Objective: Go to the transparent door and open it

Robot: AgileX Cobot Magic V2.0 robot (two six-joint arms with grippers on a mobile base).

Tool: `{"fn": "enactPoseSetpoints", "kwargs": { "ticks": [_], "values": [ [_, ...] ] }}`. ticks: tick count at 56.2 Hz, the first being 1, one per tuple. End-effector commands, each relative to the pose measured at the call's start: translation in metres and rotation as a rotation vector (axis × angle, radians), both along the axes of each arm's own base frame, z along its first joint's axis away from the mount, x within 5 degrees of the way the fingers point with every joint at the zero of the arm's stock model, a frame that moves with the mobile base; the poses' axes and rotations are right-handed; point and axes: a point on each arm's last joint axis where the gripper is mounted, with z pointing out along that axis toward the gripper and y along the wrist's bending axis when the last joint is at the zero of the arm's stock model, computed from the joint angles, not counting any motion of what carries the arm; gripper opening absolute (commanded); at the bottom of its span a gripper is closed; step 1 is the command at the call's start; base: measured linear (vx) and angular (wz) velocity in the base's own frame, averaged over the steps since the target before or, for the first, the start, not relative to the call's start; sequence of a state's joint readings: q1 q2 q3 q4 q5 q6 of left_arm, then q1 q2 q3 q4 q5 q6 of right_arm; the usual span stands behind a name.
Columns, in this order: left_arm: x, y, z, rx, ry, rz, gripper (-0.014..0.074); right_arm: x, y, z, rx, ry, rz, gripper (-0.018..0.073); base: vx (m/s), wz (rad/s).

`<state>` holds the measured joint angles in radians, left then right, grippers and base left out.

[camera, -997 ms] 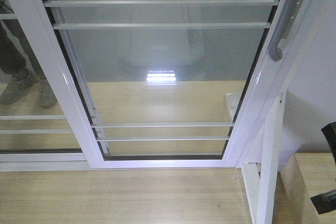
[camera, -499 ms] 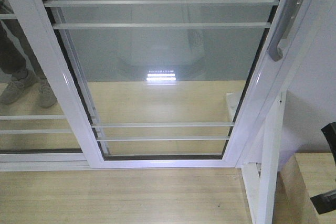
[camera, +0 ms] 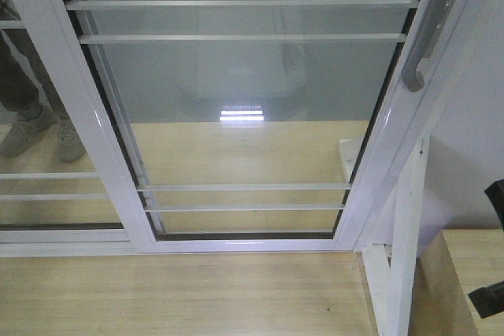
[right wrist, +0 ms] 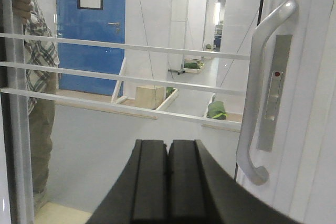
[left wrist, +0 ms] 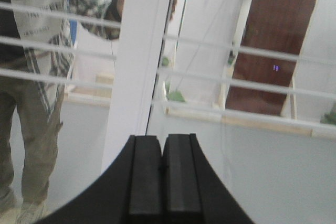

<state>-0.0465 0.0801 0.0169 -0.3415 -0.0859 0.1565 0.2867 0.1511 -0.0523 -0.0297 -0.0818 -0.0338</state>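
The transparent door [camera: 244, 116] fills the front view: clear glass with thin white bars in a glossy white frame. Its long pale handle [camera: 420, 37] runs down the right rail and ends in a hook. In the right wrist view the handle [right wrist: 255, 93] stands just right of and beyond my right gripper [right wrist: 168, 148], which is shut on nothing and not touching it. My left gripper [left wrist: 163, 142] is shut and empty, pointing at a white upright frame rail [left wrist: 139, 66] and the barred glass. Neither gripper touches the door.
A person in a plaid shirt [right wrist: 37, 77] stands behind the glass at the left, shoes [camera: 31, 131] showing. A second barred panel [camera: 47, 186] lies left. A slanted white post [camera: 405, 241] and a wooden box [camera: 468, 273] stand at the right, beside dark arm parts [camera: 492, 297].
Almost nothing: the dark arm parts at the right edge of the front view have shifted slightly. The door and handle stay where they were.
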Motion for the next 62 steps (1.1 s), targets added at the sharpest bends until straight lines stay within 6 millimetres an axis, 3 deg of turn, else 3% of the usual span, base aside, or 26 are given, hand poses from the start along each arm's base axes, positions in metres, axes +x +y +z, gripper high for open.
{"fn": "enactPoseSetpoints", "kwargs": {
  "ticks": [1, 12, 20, 29, 41, 51, 62],
  "values": [
    [0.004, 0.0, 0.028, 0.039, -0.046, 0.009, 0.0003, 0.002, 0.001, 0.028, -0.006, -0.062, -0.002, -0.0006, 0.0, 0.0],
    [0.031, -0.001, 0.058, 0.053, 0.034, 0.012, 0.0003, 0.022, 0.007, 0.05, -0.036, 0.0, -0.002, -0.0006, 0.0, 0.0],
    [0.062, -0.001, 0.08, 0.058, 0.073, 0.025, 0.0003, 0.045, 0.013, 0.072, -0.055, 0.028, -0.002, -0.0006, 0.0, 0.0],
    [0.107, -0.002, 0.103, 0.061, 0.108, 0.036, 0.0003, 0.079, 0.024, 0.093, -0.059, 0.021, 0.0, -0.0006, 0.0, 0.0],
    [0.157, -0.004, 0.117, 0.06, 0.156, 0.036, 0.0003, 0.133, 0.039, 0.107, -0.118, 0.005, -0.004, -0.0006, 0.0, 0.0],
    [0.167, -0.004, 0.121, 0.061, 0.132, 0.047, 0.0003, 0.17, 0.048, 0.109, -0.146, 0.03, -0.025, -0.0006, 0.0, 0.0],
    [0.167, -0.002, 0.126, 0.061, 0.08, 0.067, 0.0003, 0.191, 0.034, 0.108, -0.11, 0.041, -0.105, -0.0006, 0.0, 0.0]
  ]
}}
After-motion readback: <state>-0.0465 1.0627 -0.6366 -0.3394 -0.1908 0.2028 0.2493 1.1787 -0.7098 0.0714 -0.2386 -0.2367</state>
